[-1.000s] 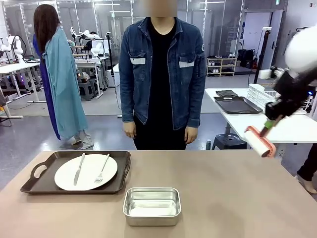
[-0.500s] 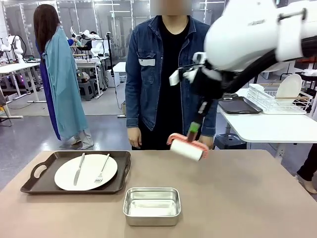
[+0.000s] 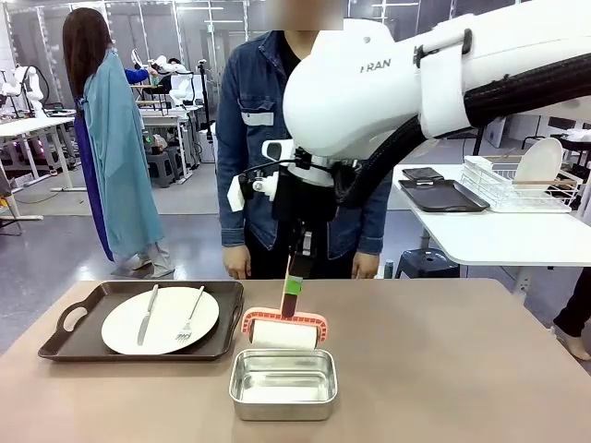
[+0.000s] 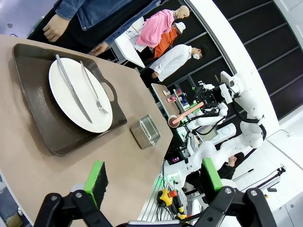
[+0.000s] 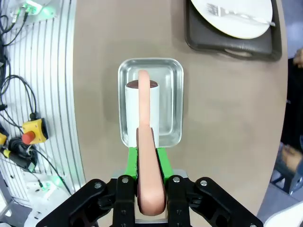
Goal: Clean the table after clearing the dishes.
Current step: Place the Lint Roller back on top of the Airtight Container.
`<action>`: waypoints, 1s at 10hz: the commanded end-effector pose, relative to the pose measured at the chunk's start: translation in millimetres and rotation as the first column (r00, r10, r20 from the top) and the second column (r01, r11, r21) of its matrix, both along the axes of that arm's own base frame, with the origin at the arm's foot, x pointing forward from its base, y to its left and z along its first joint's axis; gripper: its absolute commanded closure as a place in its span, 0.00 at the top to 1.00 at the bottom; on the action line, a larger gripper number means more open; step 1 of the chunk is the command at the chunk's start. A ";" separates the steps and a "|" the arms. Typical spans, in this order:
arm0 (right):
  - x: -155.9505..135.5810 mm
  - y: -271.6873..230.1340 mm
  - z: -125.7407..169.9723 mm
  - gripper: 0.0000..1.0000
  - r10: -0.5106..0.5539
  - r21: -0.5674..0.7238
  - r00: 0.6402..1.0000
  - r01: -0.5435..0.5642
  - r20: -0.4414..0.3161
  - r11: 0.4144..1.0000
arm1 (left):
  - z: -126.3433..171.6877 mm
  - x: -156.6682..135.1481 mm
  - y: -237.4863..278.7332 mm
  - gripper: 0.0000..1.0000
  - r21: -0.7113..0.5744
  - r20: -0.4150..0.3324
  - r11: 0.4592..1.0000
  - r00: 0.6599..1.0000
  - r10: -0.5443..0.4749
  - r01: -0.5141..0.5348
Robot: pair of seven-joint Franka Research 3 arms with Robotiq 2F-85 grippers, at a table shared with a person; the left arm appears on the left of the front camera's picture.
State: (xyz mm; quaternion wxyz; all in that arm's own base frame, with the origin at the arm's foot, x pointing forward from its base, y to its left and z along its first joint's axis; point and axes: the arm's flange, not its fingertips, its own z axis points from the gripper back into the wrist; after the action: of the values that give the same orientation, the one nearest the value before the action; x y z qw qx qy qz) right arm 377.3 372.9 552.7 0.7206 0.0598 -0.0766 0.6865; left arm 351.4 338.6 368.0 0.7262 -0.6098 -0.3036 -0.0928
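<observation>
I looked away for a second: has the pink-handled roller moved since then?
Yes. In the front view the roller has swung from the picture's right side leftward and down, and now hangs over the steel pan, which stayed put.

Bright, even overhead light, soft shadows on the table (image 3: 462, 369), sharp focus; wrist views bend toward their edges.

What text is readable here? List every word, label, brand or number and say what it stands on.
"FRAN": dark letters on the rounded white casing of the right arm; any further letters curve out of sight.
Nothing else is legible; any background signs and labels are too small or blurred to read.
</observation>
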 end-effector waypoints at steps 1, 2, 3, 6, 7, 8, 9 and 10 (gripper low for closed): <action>0.4 -0.7 -2.0 0.21 0.043 0.014 0.999 -0.043 -0.001 0.999 | 1.6 -3.3 -0.4 1.00 0.015 -0.007 1.000 1.000 -0.003 0.003; 0.4 -0.7 -2.0 0.21 0.043 0.014 0.999 -0.043 -0.001 0.999 | 1.6 -3.3 -0.4 1.00 0.015 -0.007 1.000 1.000 -0.003 0.003; 0.4 -0.7 -2.0 0.21 0.043 0.014 0.999 -0.043 -0.001 0.999 | 1.6 -3.3 -0.4 1.00 0.015 -0.007 1.000 1.000 -0.003 0.003; 19.0 22.1 -25.2 0.21 0.018 -0.090 0.999 -0.021 -0.034 0.996 | 1.6 -3.3 -0.4 1.00 0.015 -0.007 1.000 1.000 -0.003 0.003; 26.7 30.0 -32.8 0.21 0.003 -0.121 0.999 -0.010 -0.054 0.993 | 1.6 -3.3 -0.4 1.00 0.015 -0.007 1.000 1.000 -0.003 0.003; 36.6 32.2 -42.1 0.21 -0.014 -0.156 0.997 0.003 -0.069 0.988 | 1.6 -3.3 -0.4 1.00 0.015 -0.007 1.000 1.000 -0.003 0.003; 45.4 33.9 -49.1 0.21 -0.019 -0.128 0.997 0.009 -0.080 0.992 | 1.6 -3.3 -0.4 1.00 0.015 -0.007 1.000 1.000 -0.003 0.003; 52.4 41.4 -58.4 0.21 -0.011 -0.133 0.995 -0.003 -0.102 0.991 | 1.6 -3.3 -0.4 1.00 0.015 -0.007 1.000 1.000 -0.003 0.003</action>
State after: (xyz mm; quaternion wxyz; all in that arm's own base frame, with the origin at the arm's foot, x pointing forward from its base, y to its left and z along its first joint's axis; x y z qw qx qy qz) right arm 425.4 402.2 486.4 0.7214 0.0491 -0.0041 0.6907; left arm 351.7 338.3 368.0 0.7261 -0.6100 -0.3034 -0.0931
